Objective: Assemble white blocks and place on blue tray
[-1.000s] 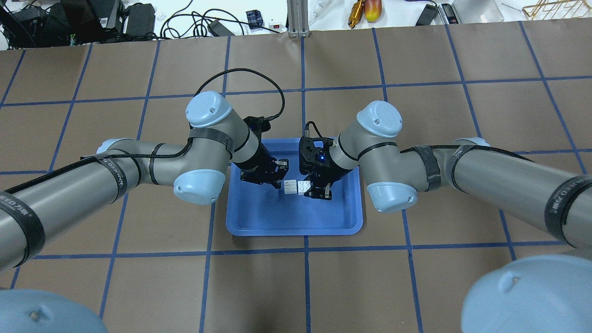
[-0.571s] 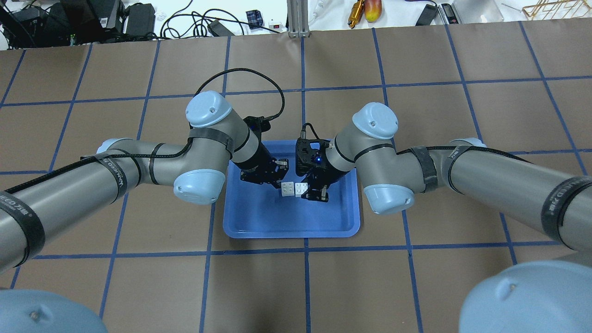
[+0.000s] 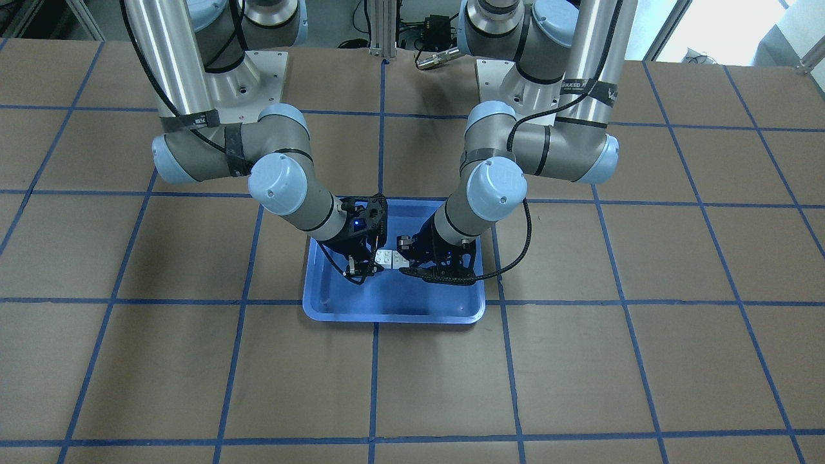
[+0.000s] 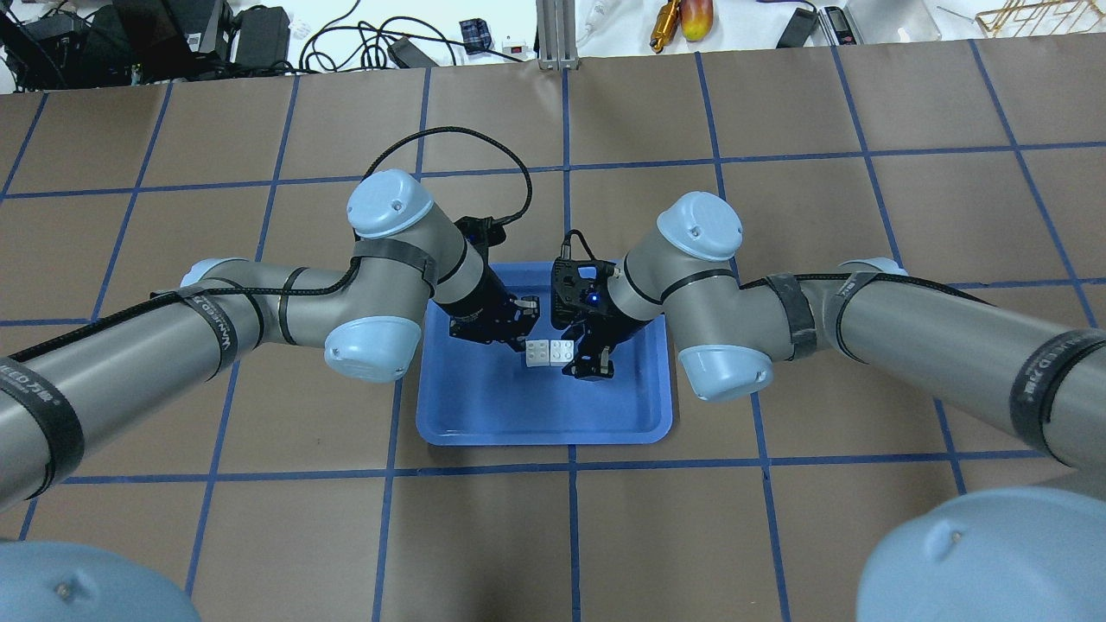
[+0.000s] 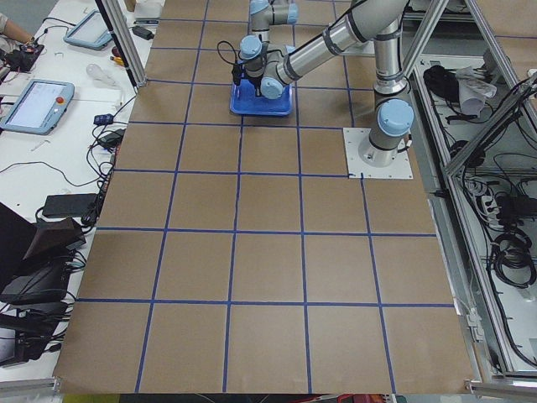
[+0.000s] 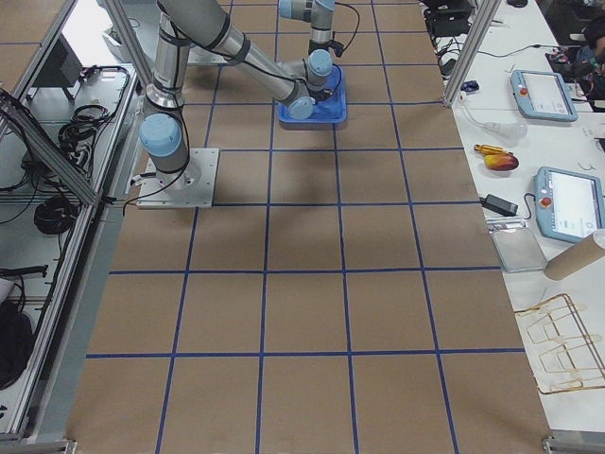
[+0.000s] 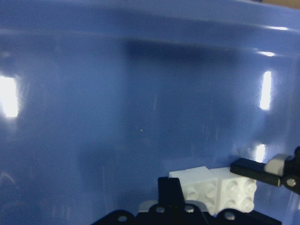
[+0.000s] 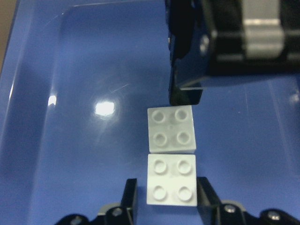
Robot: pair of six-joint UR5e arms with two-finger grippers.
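Two white blocks lie side by side, studs up, on the floor of the blue tray [image 4: 484, 415]. One block [image 4: 562, 351] sits between the fingers of my right gripper [image 4: 572, 356], which is opening around it; the right wrist view shows this block [image 8: 171, 180] flanked by both fingers. The other block [image 4: 537, 352] touches it edge to edge, not stacked. My left gripper [image 4: 521, 326] is shut, with one finger [image 8: 185, 93] at the far edge of that block [image 8: 171, 130]. Both blocks show in the front view [image 3: 390, 258].
The tray's raised rim [image 3: 387, 317] surrounds both grippers, and both wrists hang low over it. The brown table with a blue tape grid [image 4: 570, 536] lies all around. Cables and tools lie along the far edge [image 4: 683, 22].
My right gripper has shifted a little to the left with its block. The other block and the tray have slid left with it. The left arm has not moved.
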